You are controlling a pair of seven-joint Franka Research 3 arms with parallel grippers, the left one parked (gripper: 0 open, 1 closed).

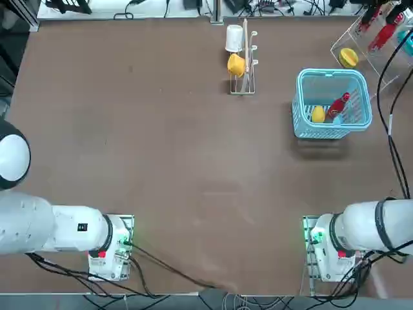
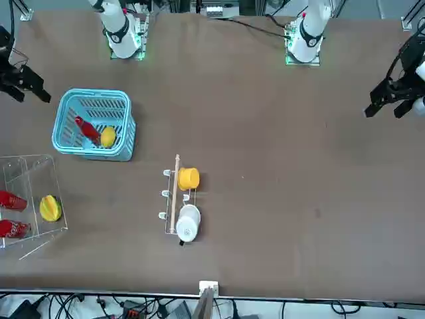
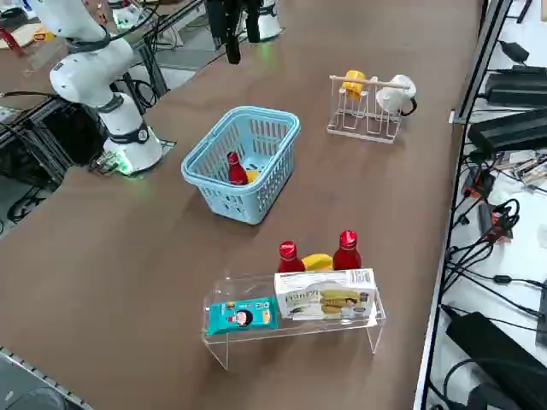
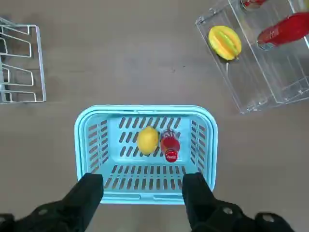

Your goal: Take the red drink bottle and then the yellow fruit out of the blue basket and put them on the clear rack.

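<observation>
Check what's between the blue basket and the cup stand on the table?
Nothing: top view shows bare brown table between the blue basket and the cup stand. The right gripper hangs open above the basket.

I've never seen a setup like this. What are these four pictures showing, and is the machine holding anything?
These are four cameras on one moment: one overhead, one across the table, one raised at the side, and one on the working arm's wrist. Two white robot arms are bolted to a brown table. The wrist picture looks past the right gripper, its two black fingers spread open and empty, hovering above the blue basket.

In the basket lie a red drink bottle and a small yellow fruit, side by side. Nearby stands a clear rack that already carries two other red bottles, a larger yellow-orange fruit and some packets. Farther off, a thin cup stand holds a yellow cup and a white cup.
</observation>
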